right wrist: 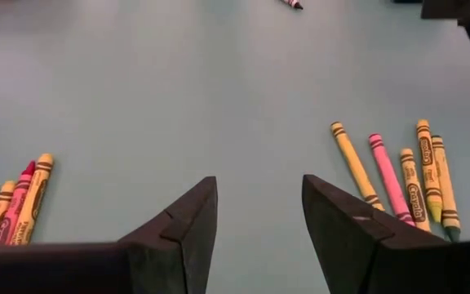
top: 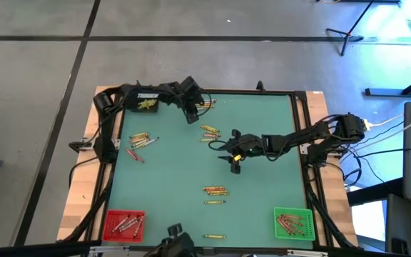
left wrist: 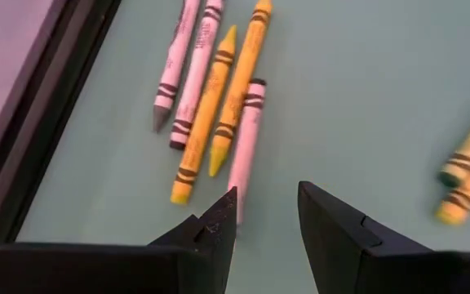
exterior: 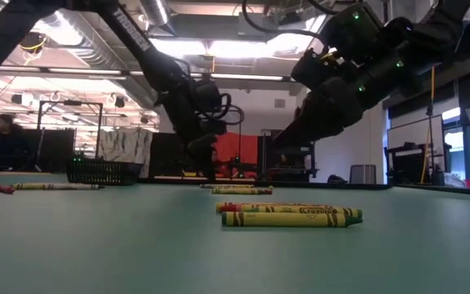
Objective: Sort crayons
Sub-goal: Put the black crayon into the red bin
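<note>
- The table (top: 262, 207) has a green top in a black frame.
- Crayons (top: 216, 190) lie in small loose groups from centre toward 6, 10 and 12 o'clock.
- Bins: red bin (top: 124, 224) at 7 o'clock, green bin (top: 294, 223) at 5 o'clock, black bin (top: 146, 104) at 11 o'clock (each holding crayons).

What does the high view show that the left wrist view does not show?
Only the high view shows the red bin, the green bin, the black bin and the right end effector over the mat's middle. Only the left wrist view shows the pink crayons lying among yellow ones, with open fingers just above them. Both show the left end effector and the green mat.
</note>
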Motion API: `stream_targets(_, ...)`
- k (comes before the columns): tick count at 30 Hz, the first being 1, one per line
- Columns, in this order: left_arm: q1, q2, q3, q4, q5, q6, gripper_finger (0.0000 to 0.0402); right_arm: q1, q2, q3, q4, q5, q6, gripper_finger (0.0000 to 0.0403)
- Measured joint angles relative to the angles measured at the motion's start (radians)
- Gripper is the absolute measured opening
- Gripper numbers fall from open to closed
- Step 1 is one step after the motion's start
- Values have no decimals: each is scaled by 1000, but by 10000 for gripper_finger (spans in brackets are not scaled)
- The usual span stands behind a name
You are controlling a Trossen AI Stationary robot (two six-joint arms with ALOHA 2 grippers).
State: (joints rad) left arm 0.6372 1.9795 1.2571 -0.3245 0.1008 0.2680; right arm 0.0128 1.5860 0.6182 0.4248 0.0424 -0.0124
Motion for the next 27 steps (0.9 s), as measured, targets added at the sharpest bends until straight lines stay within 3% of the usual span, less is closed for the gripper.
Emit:
stream_targets(12, 33, 40, 2, 6, -18, 57, 108, 0, 3, 0, 1, -1, -3, 176)
stream_targets(22, 39, 42, 2, -36, 70, 83, 13, 0, 3, 0, 2, 19, -6, 176)
stream_targets(27, 39, 58, 5, -39, 83, 83, 10, 0, 3, 0, 2, 20, 5, 176)
